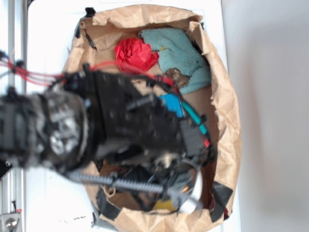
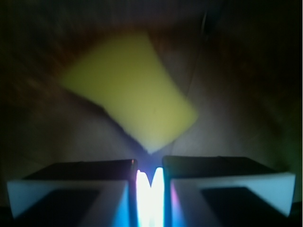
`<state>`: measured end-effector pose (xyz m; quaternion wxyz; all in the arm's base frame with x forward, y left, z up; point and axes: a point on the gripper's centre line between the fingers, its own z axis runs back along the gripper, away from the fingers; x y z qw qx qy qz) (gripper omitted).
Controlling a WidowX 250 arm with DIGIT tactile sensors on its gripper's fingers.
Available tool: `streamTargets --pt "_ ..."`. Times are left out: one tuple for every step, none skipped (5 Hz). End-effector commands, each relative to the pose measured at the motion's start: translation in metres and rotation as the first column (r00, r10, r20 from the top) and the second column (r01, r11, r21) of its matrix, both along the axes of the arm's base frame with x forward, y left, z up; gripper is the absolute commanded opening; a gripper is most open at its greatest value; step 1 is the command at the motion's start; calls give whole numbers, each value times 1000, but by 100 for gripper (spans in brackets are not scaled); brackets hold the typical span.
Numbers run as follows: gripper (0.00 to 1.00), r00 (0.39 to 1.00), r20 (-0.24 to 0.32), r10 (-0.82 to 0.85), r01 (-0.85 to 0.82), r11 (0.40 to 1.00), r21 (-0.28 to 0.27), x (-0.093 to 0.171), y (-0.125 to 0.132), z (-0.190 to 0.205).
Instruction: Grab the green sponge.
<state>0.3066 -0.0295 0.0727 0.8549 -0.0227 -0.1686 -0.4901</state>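
Observation:
The green sponge (image 2: 130,90) looks yellow: a flat, plain foam trapezoid lying tilted on the brown floor of the bag. In the wrist view it fills the middle, and its near corner points down at the slit between my fingers. My gripper (image 2: 149,163) hangs above it, apart from it, with the jaws drawn together to a thin bright gap and nothing between them. In the exterior view the blurred black arm covers the bag's lower half. The gripper (image 1: 182,191) is low in the bag, and only a sliver of the sponge (image 1: 164,205) shows beneath it.
A crumpled brown paper bag (image 1: 227,111) walls in everything. At its far end lie a red crumpled cloth (image 1: 136,54) and a teal towel (image 1: 181,55). A blue piece (image 1: 172,104) and a teal cable show at the arm's edge. White table surrounds the bag.

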Motion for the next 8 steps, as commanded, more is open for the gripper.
streamTargets --pt "0 997 73 16 -13 999 -38 11 21 37" --pt "100 995 87 -53 55 998 -24 12 15 29" --pt "100 983 76 -169 173 984 -39 7 4 18" --pt "100 962 92 -258 260 966 -6 5 -8 8" --pt "100 946 70 -315 316 949 -1 6 -19 2" --pt "100 936 63 -346 345 938 18 3 -30 -5" --pt "100 922 56 -383 382 924 29 -6 -40 -11" --pt "100 913 49 -406 405 914 21 -11 -47 -13"
